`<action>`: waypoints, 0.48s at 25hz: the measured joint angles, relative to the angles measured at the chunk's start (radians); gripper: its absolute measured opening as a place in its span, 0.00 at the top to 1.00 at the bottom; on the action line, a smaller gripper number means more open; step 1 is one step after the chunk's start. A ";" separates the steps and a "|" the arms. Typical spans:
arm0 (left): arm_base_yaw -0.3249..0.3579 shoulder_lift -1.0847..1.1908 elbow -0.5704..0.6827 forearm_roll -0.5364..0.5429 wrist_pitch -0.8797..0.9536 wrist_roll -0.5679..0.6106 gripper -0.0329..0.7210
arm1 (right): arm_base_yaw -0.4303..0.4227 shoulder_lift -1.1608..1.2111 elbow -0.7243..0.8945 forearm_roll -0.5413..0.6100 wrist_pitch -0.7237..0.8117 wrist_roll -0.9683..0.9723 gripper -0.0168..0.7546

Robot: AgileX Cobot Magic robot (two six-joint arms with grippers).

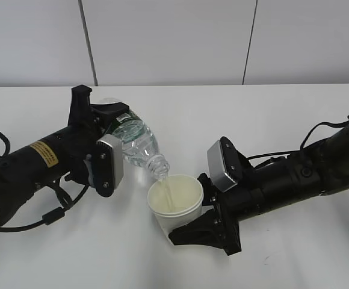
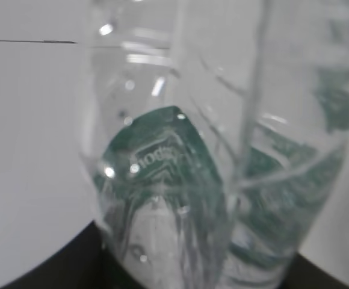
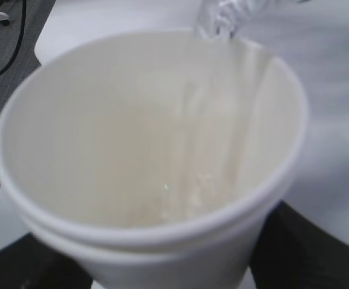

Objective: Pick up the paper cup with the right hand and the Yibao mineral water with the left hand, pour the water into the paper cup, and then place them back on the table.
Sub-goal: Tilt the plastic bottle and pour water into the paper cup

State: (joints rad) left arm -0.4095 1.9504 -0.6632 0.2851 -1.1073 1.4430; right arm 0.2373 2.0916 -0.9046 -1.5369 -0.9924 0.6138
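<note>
Left hand: jaws clamped on Yibao mineral water, bottle tilted steeply, uncapped neck down-right, just above cup rim. Thin stream falling from neck into paper cup. Right hand: jaws closed round paper cup's lower wall, cup leaning slightly left, apparently raised off white worktop. Water pooling inside cup.

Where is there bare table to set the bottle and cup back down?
Bare table lies behind the mineral water bottle and paper cup, toward the wall, and along the near edge left of the cup. The middle is crowded, where both grippers meet.
</note>
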 joint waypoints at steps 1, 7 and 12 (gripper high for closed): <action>0.000 0.000 0.000 0.000 0.000 0.002 0.52 | 0.000 0.000 0.000 0.000 0.000 0.002 0.30; 0.000 0.000 0.000 0.005 0.000 0.008 0.52 | 0.000 0.000 0.000 0.000 0.000 0.002 0.30; 0.000 0.000 0.000 0.010 0.000 0.023 0.53 | 0.000 0.000 0.000 0.000 0.000 0.002 0.30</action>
State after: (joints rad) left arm -0.4095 1.9504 -0.6632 0.2951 -1.1073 1.4663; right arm 0.2373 2.0916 -0.9046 -1.5369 -0.9924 0.6156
